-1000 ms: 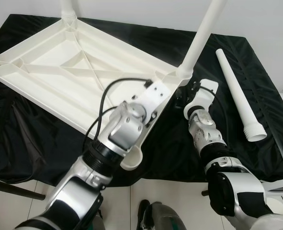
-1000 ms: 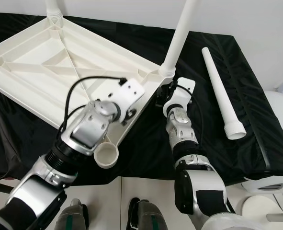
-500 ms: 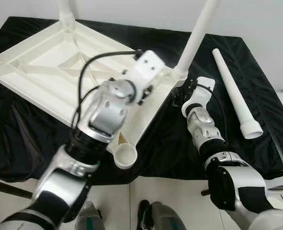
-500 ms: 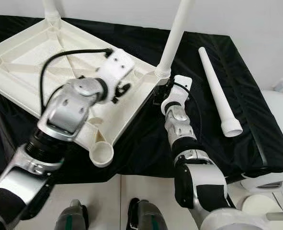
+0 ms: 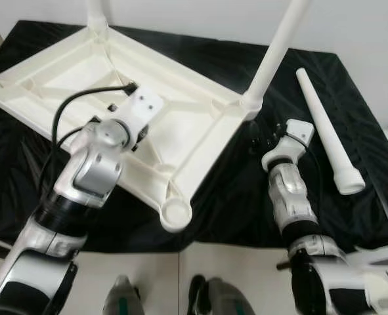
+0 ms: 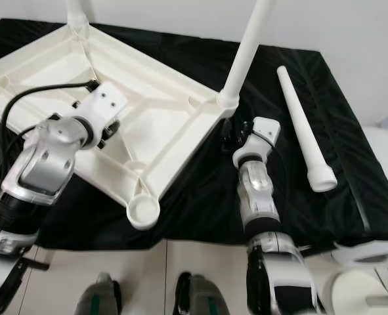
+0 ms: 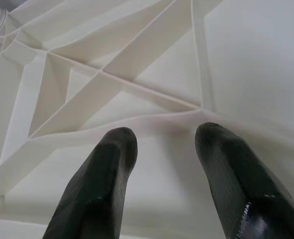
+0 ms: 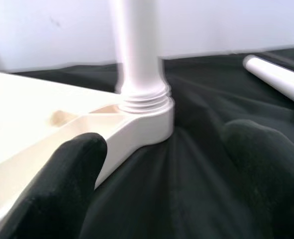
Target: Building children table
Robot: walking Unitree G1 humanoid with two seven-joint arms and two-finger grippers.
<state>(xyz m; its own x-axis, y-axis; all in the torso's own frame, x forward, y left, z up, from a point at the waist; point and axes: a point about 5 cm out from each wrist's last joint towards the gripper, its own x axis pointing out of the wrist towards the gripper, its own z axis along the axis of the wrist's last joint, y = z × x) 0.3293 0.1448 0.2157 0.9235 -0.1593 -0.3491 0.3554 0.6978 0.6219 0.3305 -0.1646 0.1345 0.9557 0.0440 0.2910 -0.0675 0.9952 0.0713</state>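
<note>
- Swung away from the near right corner since a second ago: left hand [image 7: 159,164], now over the ribbed middle of the upturned tabletop [image 5: 180,98]; right hand [image 8: 171,169] drawn slightly back from the fitted leg [image 5: 272,56].
- Lying underside up on the black-draped table [image 5: 233,197], with legs standing in the far sockets and in the right corner socket, and the near corner socket [image 5: 176,214] empty.
- Resting loose on the cloth to the right, well apart from the tabletop: the spare leg [image 5: 328,134], wide end toward the robot.
- Probably next: fetching that spare leg for the empty socket. Best taken near the wide end, stood upright over the socket ring, then pressed and turned straight down while the other hand steadies the frame against sliding on the cloth.
- Left hand: fingers [image 7: 102,189] spread apart, gripping nothing, hovering close above a rib junction; contact hard to judge.
- Right hand: fingers [image 8: 62,184] wide open, holding nothing, aimed at the collar of the fitted leg, just beside the corner.
</note>
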